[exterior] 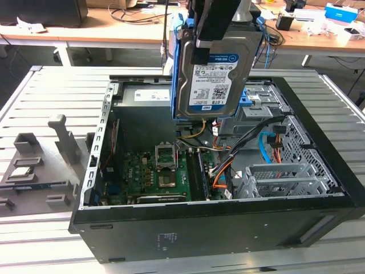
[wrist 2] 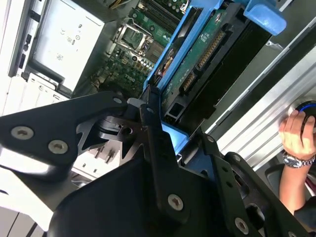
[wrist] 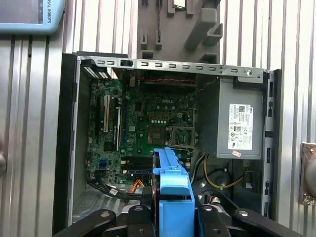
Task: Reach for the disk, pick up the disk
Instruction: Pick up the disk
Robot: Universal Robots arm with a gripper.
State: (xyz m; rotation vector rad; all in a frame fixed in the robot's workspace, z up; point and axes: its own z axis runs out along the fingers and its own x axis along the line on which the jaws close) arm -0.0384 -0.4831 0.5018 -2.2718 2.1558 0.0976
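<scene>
The disk (exterior: 219,80) hangs on edge above the open computer case (exterior: 188,228), its white-and-blue label facing the exterior camera and blue rails along its sides. My gripper (exterior: 205,48) comes down from above and is shut on the disk's upper part, one black finger lying across the label side. In the second wrist view the disk's green circuit-board face (wrist 2: 207,54) and a blue rail run away from the gripper (wrist 2: 168,134). In the first wrist view the blue rail (wrist: 170,177) stands edge-on between the black fingers (wrist: 136,217), over the case interior.
Below lie the green motherboard (exterior: 157,174), a grey power supply (wrist: 239,123), orange and blue cables (exterior: 268,145) and a metal drive cage (exterior: 285,177). A grey fixture (exterior: 43,162) stands on the slatted table at the exterior view's left. A person's hand (wrist 2: 296,136) rests beside the case. Cluttered desks stand behind.
</scene>
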